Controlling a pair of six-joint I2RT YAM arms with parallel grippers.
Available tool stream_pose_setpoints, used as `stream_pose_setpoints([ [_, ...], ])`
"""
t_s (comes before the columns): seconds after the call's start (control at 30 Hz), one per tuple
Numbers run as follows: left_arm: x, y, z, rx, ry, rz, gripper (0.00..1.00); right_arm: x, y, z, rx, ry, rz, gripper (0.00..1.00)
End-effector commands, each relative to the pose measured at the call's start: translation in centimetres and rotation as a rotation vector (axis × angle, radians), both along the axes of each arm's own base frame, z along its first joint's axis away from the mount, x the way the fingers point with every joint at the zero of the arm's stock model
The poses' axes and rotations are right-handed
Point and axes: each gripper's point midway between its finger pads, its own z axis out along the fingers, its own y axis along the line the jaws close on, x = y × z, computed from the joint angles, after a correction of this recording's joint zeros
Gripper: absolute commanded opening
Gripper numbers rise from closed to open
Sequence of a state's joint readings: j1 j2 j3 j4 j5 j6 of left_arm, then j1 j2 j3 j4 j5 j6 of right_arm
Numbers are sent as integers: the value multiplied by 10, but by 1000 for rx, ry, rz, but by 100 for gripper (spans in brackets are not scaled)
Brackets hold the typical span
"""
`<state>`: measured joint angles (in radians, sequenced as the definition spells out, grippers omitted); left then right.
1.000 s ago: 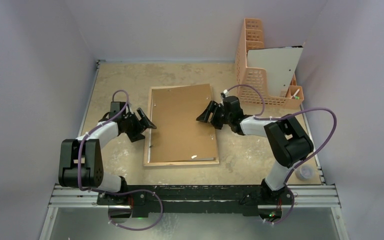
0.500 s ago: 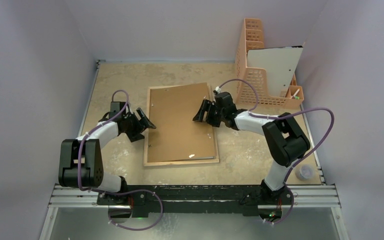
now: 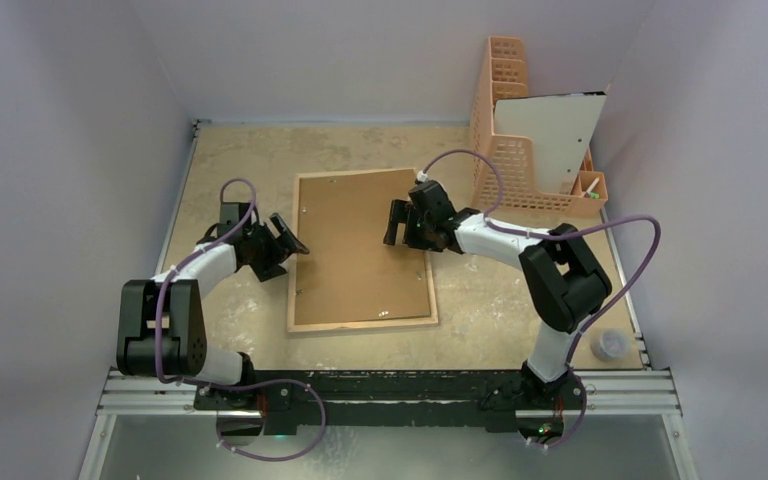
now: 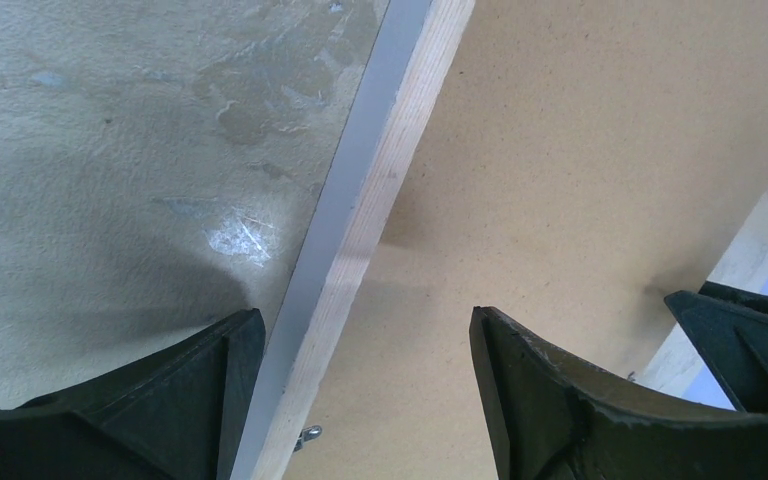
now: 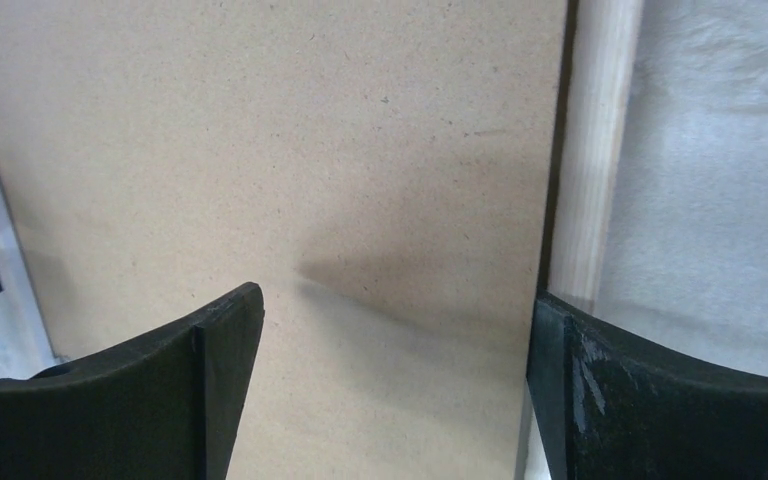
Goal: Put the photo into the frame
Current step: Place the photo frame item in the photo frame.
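Scuffed table (image 3: 230, 160): frame (image 3: 360, 325) face down, backing board (image 3: 350, 270) inside its rim. Left gripper (image 3: 294, 258) spread, rim between its fingers. Right gripper (image 3: 397, 225) spread wide over the board's edge, gripping nothing.

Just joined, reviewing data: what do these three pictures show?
Two robot arms stand at the table's near edge. The wide picture is from a camera above; the close-ups are from each wrist, the black prongs being that arm's tool. A frame lies back-up on the table, a brown board in it. The left tool straddles its left rim; the right tool is over the board by the right rim. Both are open, holding nothing. An orange basket stands at the back.
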<state>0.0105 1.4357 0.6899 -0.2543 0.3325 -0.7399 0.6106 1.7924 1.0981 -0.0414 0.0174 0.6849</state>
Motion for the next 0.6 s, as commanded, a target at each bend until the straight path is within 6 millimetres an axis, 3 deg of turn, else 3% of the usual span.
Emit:
stream_pose_setpoints([
  [0.0,15,4,18,24,-78,15,78,13,-8,30,-53,-80,-26,96],
  [0.13,15,4,18,28,-78,9,79,5,3,51,-16,-95,88,96],
  [0.3,14,3,17,27,-75,2,79,9,-7,66,-50,-137,85,96],
  [0.57,10,3,13,29,-53,-15,79,15,-27,51,-38,-126,29,92],
])
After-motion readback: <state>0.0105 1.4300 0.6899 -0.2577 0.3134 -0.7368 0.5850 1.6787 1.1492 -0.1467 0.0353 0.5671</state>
